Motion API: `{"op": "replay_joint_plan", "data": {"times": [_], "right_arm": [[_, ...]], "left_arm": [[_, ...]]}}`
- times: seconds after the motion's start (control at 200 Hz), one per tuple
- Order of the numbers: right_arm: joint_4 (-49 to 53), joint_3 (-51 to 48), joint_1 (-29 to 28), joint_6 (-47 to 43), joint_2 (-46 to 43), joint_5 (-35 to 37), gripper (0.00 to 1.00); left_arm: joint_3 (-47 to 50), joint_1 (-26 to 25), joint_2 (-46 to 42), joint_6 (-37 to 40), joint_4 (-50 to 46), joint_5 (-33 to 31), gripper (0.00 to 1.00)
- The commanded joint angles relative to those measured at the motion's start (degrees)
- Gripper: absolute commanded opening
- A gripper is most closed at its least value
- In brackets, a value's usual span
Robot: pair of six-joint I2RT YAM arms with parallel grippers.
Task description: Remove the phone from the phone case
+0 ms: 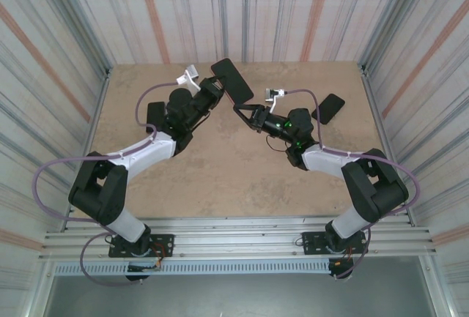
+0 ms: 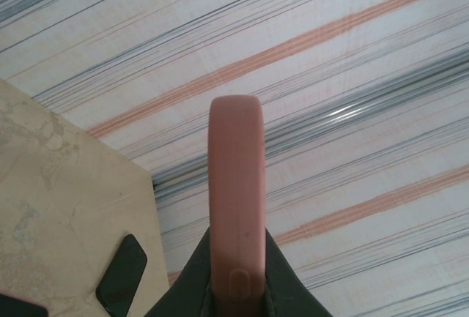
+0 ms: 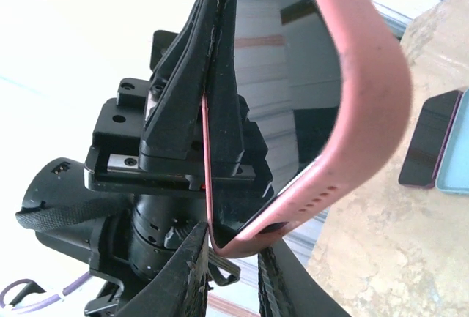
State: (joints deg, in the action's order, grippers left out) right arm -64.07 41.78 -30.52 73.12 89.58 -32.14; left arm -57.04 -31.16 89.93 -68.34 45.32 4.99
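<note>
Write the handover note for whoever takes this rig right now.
Left gripper: shut on the pink phone case, holding it raised above the table.
Right gripper: fingers either side of the case's lower corner; grip not confirmed.
Phone: inside the case.
Second phone: lying flat on the table, far right.
Done: cased phone lifted.
Left to do: work the phone out of the case.

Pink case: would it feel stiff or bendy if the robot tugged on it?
Probably bendy: the case bows away from the phone along one edge. Its matte skin looks rubbery, so likely grippy, not slippery. Seemingly light: the left gripper holds it aloft by one long side.
</note>
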Motion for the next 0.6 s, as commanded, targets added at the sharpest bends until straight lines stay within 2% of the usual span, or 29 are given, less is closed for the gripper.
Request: {"op": "replay_joint_plan", "data": {"times": [0.0,0.246,0.411,0.531,0.596], "right_arm": [[-1.9,0.6,-0.2,2.2,1.1,1.7,0.21],[-1.3,1.6,-0.2,1.9,1.8,1.0,0.15],[0.2,1.7,0.0,0.0,1.7,0.6,0.08],[6.5,1.9,0.1,-5.5,0.6,0.5,0.04],[11.8,2.1,0.2,-11.9,-0.4,0.8,0.04]], "left_arm": [[-0.4,-0.4,-3.5,-3.0,8.5,0.4,0.00],[-0.7,-0.3,-3.0,-4.9,8.8,1.4,0.00],[-0.8,-0.4,-2.8,-7.0,8.9,2.2,0.00],[-1.7,-0.5,-2.8,-10.0,8.7,3.3,0.00],[-2.3,-0.5,-3.1,-11.0,7.9,4.0,0.00]]}}
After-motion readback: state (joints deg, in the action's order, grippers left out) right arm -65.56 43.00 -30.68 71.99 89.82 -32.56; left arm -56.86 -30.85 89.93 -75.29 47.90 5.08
